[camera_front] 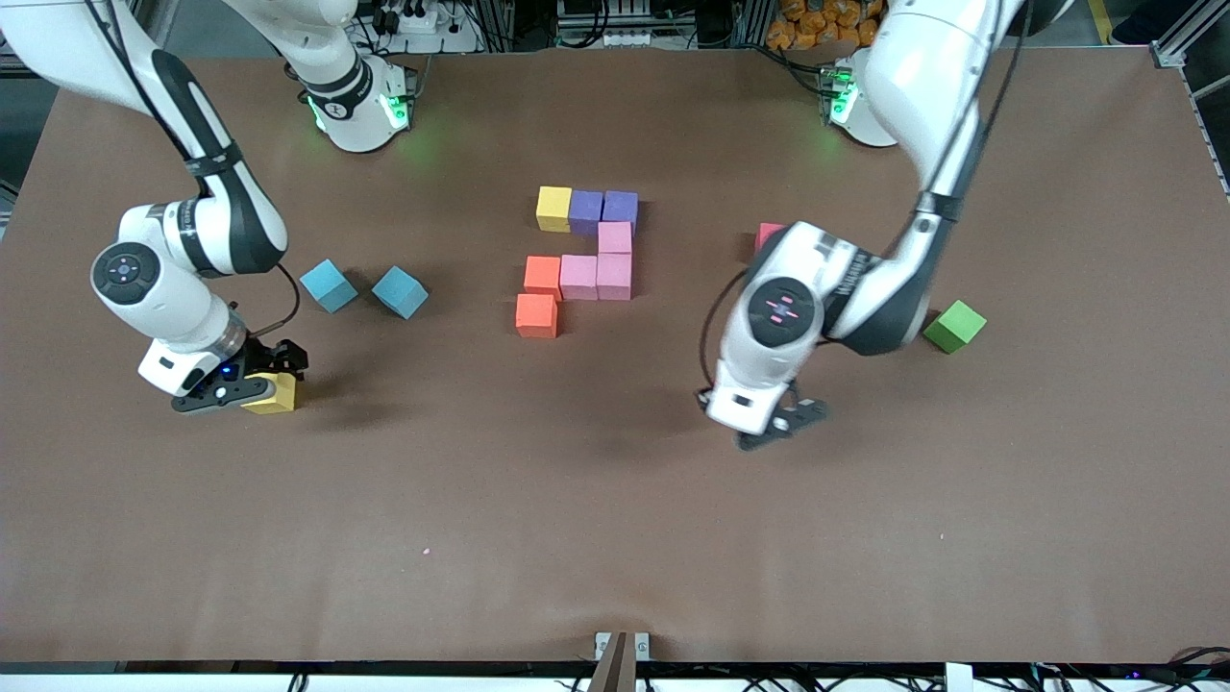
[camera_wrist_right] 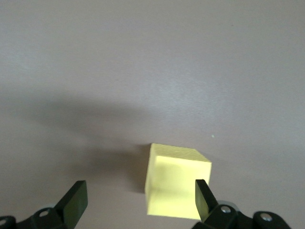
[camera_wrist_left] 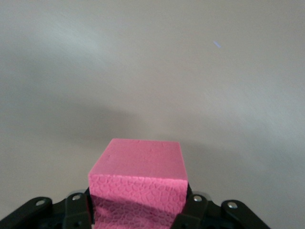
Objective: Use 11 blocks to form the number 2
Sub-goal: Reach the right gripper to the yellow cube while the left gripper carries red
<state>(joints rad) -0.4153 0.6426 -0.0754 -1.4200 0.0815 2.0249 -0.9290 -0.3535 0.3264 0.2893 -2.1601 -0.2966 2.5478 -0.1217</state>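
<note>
Brown table (camera_front: 615,538) bears coloured blocks (camera_front: 577,259), two blue cubes (camera_front: 365,288)

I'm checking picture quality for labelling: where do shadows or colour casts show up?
Front view: soft shadows lie on the table under both arms. Left wrist view: the pink block is sharp and the table looks grey. Right wrist view: a broad shadow falls beside the yellow block.

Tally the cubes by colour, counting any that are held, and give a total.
Yellow cubes: 2
Purple cubes: 2
Pink cubes: 4, one held in the left pincer
Orange cubes: 2
Red cubes: 1, partly hidden by the left arm
Green cubes: 1
Light blue cubes: 2
Total: 14
</note>
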